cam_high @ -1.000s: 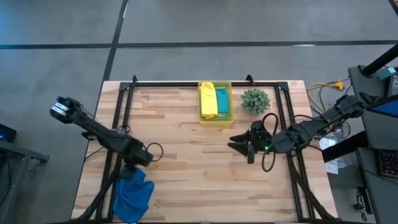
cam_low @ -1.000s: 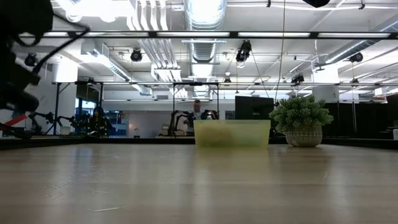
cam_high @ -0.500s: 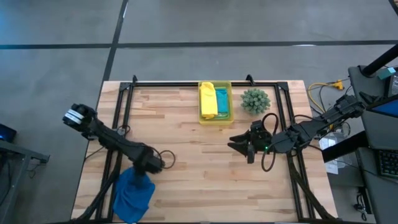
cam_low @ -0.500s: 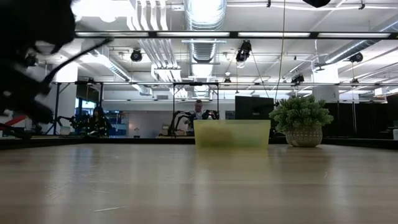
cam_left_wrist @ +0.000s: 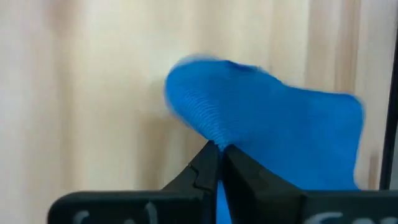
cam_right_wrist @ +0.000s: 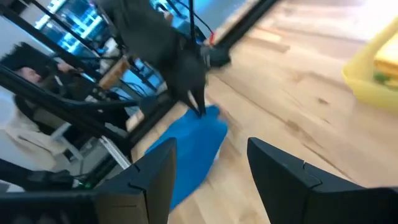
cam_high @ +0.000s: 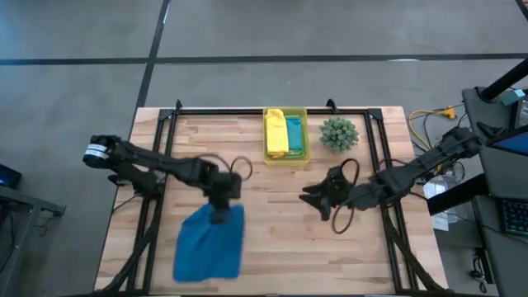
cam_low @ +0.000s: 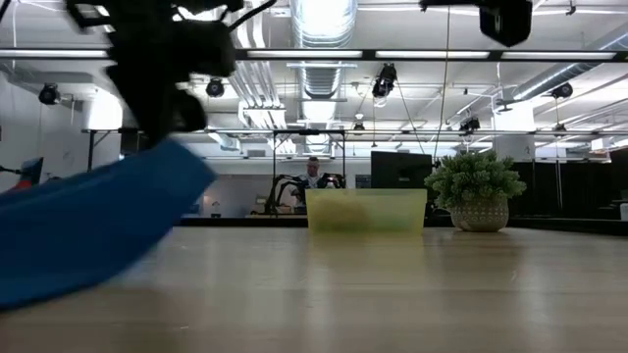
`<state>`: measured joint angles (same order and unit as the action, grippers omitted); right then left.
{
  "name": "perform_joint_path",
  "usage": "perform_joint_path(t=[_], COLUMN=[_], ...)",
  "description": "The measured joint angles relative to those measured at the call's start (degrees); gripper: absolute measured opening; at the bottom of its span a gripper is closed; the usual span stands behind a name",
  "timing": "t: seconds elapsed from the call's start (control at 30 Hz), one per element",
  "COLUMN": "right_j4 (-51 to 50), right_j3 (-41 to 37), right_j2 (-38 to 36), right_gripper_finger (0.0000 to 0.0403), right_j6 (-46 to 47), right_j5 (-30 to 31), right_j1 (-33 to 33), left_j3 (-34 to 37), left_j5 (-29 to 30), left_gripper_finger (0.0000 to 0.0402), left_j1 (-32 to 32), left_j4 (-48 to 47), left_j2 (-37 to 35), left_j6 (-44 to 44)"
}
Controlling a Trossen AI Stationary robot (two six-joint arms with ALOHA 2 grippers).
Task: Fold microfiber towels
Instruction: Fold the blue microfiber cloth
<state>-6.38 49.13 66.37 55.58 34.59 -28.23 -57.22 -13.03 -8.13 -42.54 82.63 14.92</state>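
The overhead view is the only one that lays out the whole desk [cam_high: 272,247]: the royal blue towel [cam_high: 210,243] trails from the left tool [cam_high: 219,216] down toward the near-left part of the desk, its long axis running roughly from the tool toward the front edge and slanting a bit to the left. You can't get that from the left wrist view, but that one shows the grip itself: the two dark fingers [cam_left_wrist: 208,168] are pinched together on a bunched edge of the blue cloth [cam_left_wrist: 273,130], which gathers into fine pleats right at the pinch and fans out wider away from it. So the left tool is clamped shut on the towel.

The low view adds that the towel [cam_low: 88,230] is partly off the desk, sloping up from the desk surface to the tool [cam_low: 162,93] overhead, blurred.

The right tool [cam_high: 312,196] sits mid-desk right of centre, fingers [cam_right_wrist: 283,174] spread apart, holding nothing. Its wrist view looks across at the blue towel [cam_right_wrist: 189,149] hanging from the other arm.

The yellow towel [cam_high: 276,132] and teal towel [cam_high: 294,134] lie side by side in the yellow-green bin [cam_high: 285,159] at the far edge, beside the small green plant [cam_high: 338,133]. The blue one looks plain, soft, rumpled.
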Motion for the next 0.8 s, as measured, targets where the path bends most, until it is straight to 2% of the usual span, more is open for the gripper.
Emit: perform_joint_path(t=[0.17, 0.27, 0.33, 0.47, 0.57, 0.67, 0.8], right_j4=[10.6, 21.1, 32.2, 56.2, 67.2, 71.3, 71.6], right_j3=[-3.3, -5.5, -7.1, -10.6, -11.4, -10.7, -8.5], right_j2=[7.9, 14.6, 19.7, 30.7, 38.4, 44.4, 48.7], right_gripper_finger=[0.0192, 0.0192, 0.0192, 0.0192, 0.0192, 0.0192, 0.0192], right_j6=[-0.8, -3.0, -4.5, -7.8, -8.2, -8.6, -9.1], right_j5=[0.0, -0.1, -0.8, -8.3, -13.3, -16.7, -18.0], right_j1=[0.1, 1.4, 3.0, 8.1, 12.1, 15.2, 18.1], left_j3=[-3.2, -3.8, -4.0, -4.0, -4.0, -4.0, -4.0], left_j5=[4.1, 4.6, 4.9, 6.1, 6.3, 6.6, 6.6], left_gripper_finger=[0.0, 0.0, 0.0, 0.0, 0.0, 0.0, 0.0], left_j1=[6.3, 8.6, 9.4, 9.7, 9.7, 9.7, 9.7], left_j4=[3.1, 5.7, 7.0, 7.9, 7.6, 7.6, 7.5], left_j2=[-0.9, -1.2, -1.2, -1.2, -1.2, -1.2, -1.2], left_j6=[2.3, 2.3, 2.2, -0.8, -2.9, -4.7, -4.8])
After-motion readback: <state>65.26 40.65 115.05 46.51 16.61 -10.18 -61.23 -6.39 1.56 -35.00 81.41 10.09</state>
